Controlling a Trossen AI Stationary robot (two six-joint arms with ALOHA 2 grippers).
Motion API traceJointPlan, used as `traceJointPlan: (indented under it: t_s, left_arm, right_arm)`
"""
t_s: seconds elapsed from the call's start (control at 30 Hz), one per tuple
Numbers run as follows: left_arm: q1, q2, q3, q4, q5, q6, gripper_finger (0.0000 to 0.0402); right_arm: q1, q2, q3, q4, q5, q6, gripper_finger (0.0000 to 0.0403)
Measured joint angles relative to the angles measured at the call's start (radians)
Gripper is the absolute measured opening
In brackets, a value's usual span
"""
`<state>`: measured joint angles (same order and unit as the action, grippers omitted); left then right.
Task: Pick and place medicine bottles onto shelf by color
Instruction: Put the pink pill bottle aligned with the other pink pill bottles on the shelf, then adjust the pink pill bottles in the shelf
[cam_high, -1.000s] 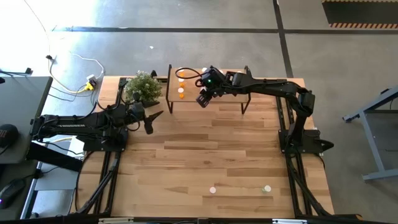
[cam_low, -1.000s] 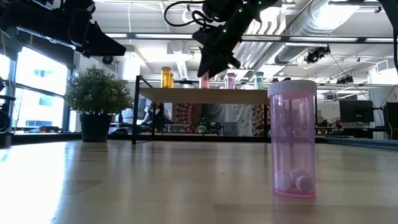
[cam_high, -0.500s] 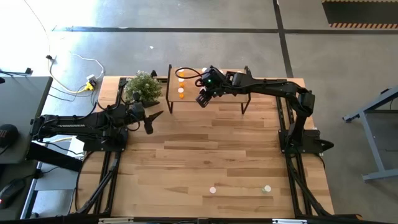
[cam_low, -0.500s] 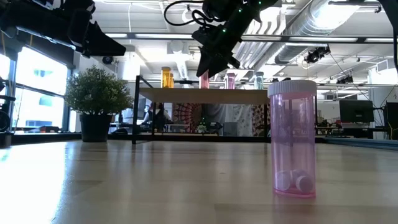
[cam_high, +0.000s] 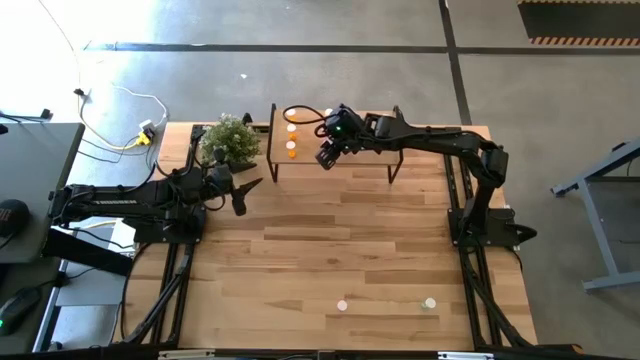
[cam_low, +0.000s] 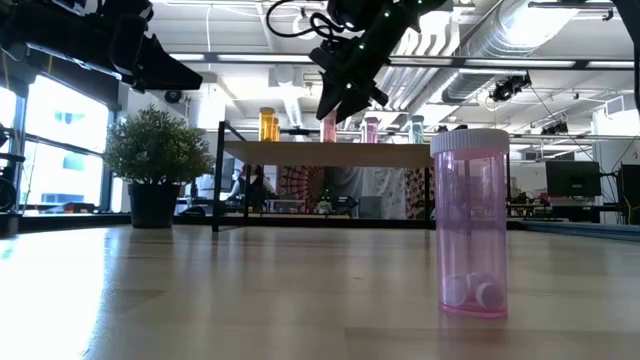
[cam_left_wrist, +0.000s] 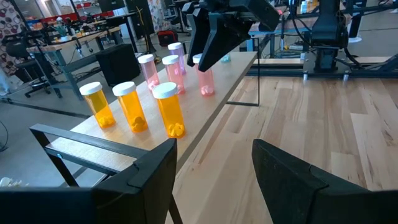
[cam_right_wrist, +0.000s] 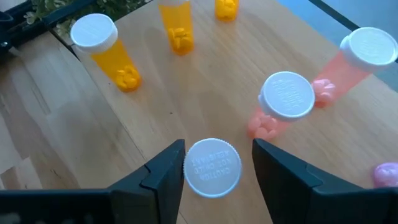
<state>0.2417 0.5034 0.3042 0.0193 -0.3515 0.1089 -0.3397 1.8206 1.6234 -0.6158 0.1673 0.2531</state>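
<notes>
Right pincer (cam_right_wrist: 214, 163) is over the shelf (cam_high: 360, 158) now, its fingers spread either side of a white-capped light pink bottle (cam_right_wrist: 212, 167) that stands upright on the shelf top. In the right wrist view there's a sliver of gap on both sides of the cap, so the bottle looks set down and let go, not pinched. It stands next to two other pink bottles (cam_right_wrist: 283, 102), with the orange bottles (cam_left_wrist: 169, 109) grouped farther along toward the potted plant (cam_high: 230, 141) end of the shelf. Colour grouping looks right so far.

The thing to get right here, I'd say, is the exit. The fingers need to go wide enough to clear the cap fully, then lift straight up from the shelf. Any sideways drift and a finger could clip this bottle or knock its pink neighbours, which stand close by. These are light bottles on narrow bases, so I'd expect one to topple easily.

Left pincer (cam_high: 243, 195) waits over the worktop (cam_high: 330, 260) just in front of the potted plant, fingers spread, holding nothing.

Still to fetch: a pink bottle (cam_low: 469, 222) and one more bottle (cam_high: 429, 302) standing on the worktop, well apart from the shelf at the near edge.
</notes>
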Motion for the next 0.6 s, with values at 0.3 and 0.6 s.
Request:
traceJointPlan:
  t_s: [0.3,0.6]
  left_arm:
    - [0.000,0.000,0.000,0.000,0.000,0.000,0.0200]
    - [0.000,0.000,0.000,0.000,0.000,0.000,0.0200]
  right_arm:
    - [0.000,0.000,0.000,0.020,-0.021,0.000,0.0178]
    - [0.000,0.000,0.000,0.029,-0.028,0.032,0.0178]
